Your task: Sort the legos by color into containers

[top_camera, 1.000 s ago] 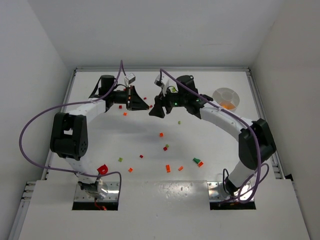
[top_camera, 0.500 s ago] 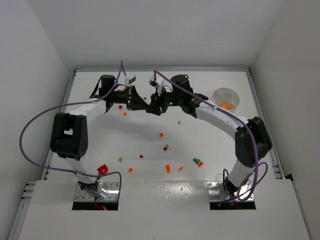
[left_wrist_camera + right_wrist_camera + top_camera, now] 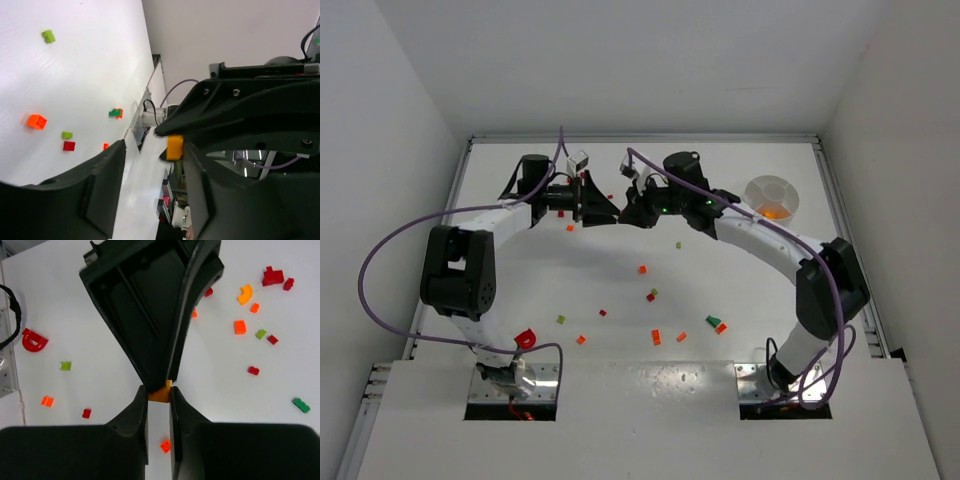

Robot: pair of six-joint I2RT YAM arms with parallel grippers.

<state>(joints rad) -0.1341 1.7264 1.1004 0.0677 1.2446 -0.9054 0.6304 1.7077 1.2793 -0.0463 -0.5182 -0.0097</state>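
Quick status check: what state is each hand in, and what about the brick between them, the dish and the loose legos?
left hand: open, jaws apart around the orange lego.
right hand: shut on the orange lego.
orange lego: held off the table at the right hand's fingertips.
dish: upright on the table, orange pieces in one section.
loose legos: scattered on the table, unsorted.

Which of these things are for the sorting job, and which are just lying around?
For the job: loose legos, orange brick pinched by the right gripper, white divided dish.
Just around: purple cables, table.
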